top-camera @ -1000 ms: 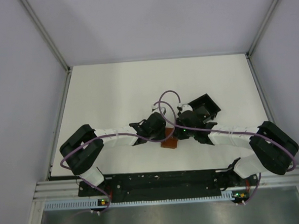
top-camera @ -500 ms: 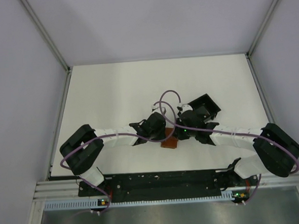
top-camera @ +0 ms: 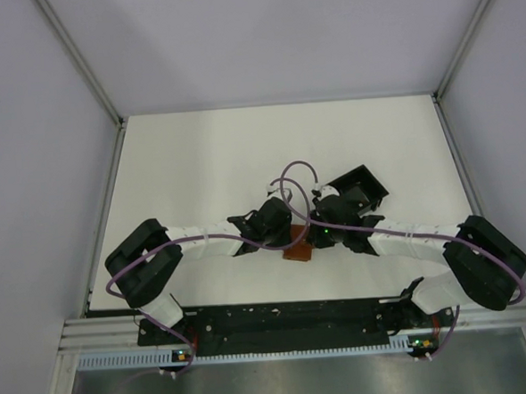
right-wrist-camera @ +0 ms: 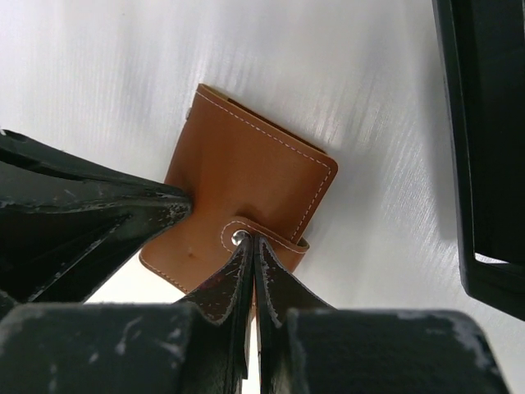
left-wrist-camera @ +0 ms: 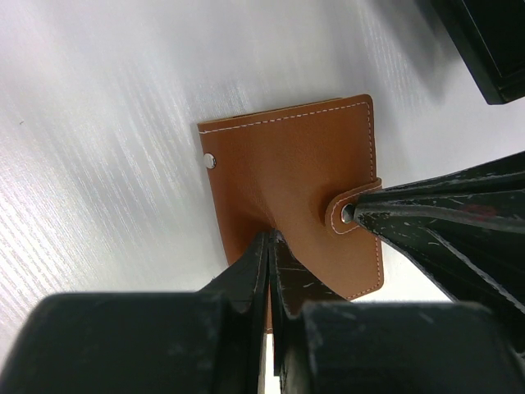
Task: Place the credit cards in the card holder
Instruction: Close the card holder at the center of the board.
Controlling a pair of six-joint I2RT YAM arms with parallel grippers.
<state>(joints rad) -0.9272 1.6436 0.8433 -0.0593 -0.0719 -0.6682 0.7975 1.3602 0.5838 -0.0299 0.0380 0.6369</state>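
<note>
touching the folded card holder [left-wrist-camera: 289,168], the left pincer [left-wrist-camera: 269,240] and right pincer [right-wrist-camera: 249,243] are both closed.

The left arm [top-camera: 207,232] and right arm [top-camera: 400,239] lean inward and meet mid-counter [top-camera: 198,156], crowded over a small brown wallet [top-camera: 296,254] lying flat. A black open box [top-camera: 362,187] sits just behind the right arm. Purple cables [top-camera: 290,173] loop above them.

From above, the card holder [top-camera: 296,254] is partly hidden under the left gripper [left-wrist-camera: 269,240] and the right gripper [right-wrist-camera: 250,244]. Its brown middle and front edge show. It is folded shut, so its inside cannot be seen. The black box [top-camera: 363,189] is cut off at the edge in both wrist views.
</note>
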